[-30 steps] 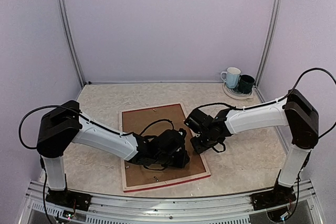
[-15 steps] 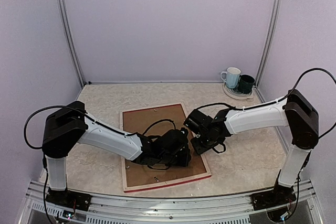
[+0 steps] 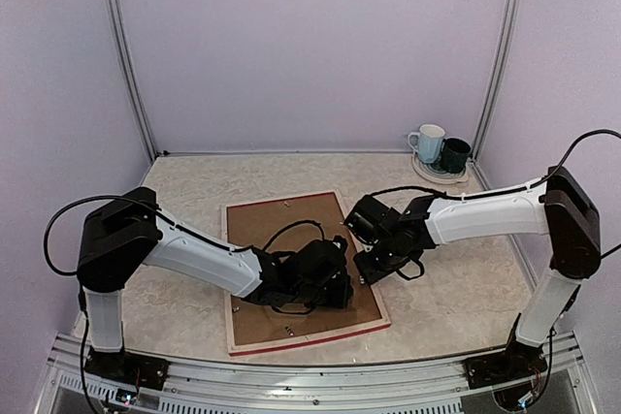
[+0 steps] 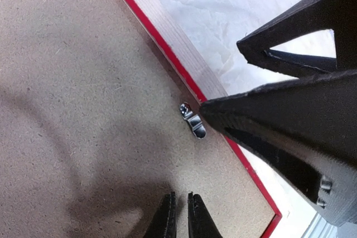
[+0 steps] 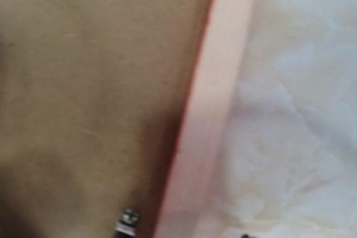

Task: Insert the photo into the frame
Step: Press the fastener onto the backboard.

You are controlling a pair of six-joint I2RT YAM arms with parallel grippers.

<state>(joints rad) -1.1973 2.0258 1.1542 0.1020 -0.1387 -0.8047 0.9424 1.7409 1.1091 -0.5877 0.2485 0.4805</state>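
Brown backing board [image 3: 264,228] lies inside the frame [image 4: 166,29]; left gripper [image 4: 180,194] nearly closed, empty; right gripper [image 4: 220,76] half-spread, tip at a clip [image 4: 192,120].

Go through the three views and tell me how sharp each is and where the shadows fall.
Top external view: sharp and evenly lit, with no harsh shadows on the backing board. Left wrist view: crisp on the metal clip, with a broad dark shadow across the board's lower left. Right wrist view: blurred throughout; the frame edge is smeared and the table looks washed out.
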